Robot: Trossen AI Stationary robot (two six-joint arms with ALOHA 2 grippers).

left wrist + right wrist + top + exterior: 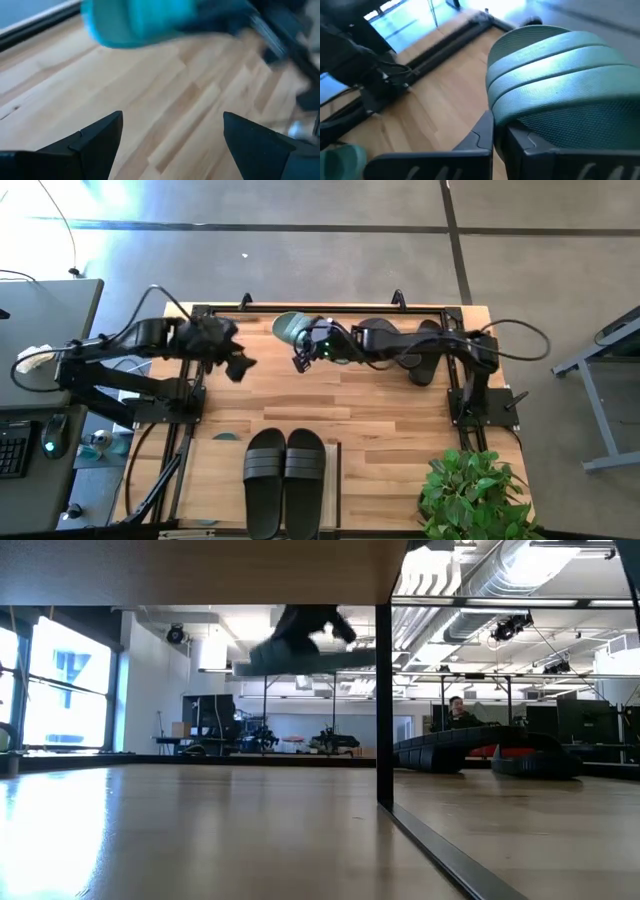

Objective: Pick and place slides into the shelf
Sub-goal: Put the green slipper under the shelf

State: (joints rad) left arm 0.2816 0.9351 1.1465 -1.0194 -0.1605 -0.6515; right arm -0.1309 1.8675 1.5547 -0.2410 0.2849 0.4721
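Observation:
My right gripper [303, 352] [500, 145] is shut on a sage-green slide [292, 328] [300, 660] [560, 65], held above the table's far middle. My left gripper [238, 365] [172, 145] hovers open just left of it, touching nothing; the green slide [140, 20] shows blurred ahead of its fingers. A black pair of slides [285, 470] lies sole-down on the shelf's top [334, 480] at the near edge. Two more black slides [440, 752] [540, 762] lie on the table at the far right, one [425, 365] under my right arm. My right gripper pinches the green slide between its two fingers at the side edge beside the wide ribbed strap [520, 117]. The fingers come roughly level from the table's right. The slide is lifted clear of the table and sits about level in the low view.
The shelf's dark frame post [383, 690] and board underside [200, 570] stand close to the low camera. A potted plant [475, 495] fills the near right corner. A second green shape [340, 160] shows at the right wrist view's corner. Bare wood lies between the arms and the shelf.

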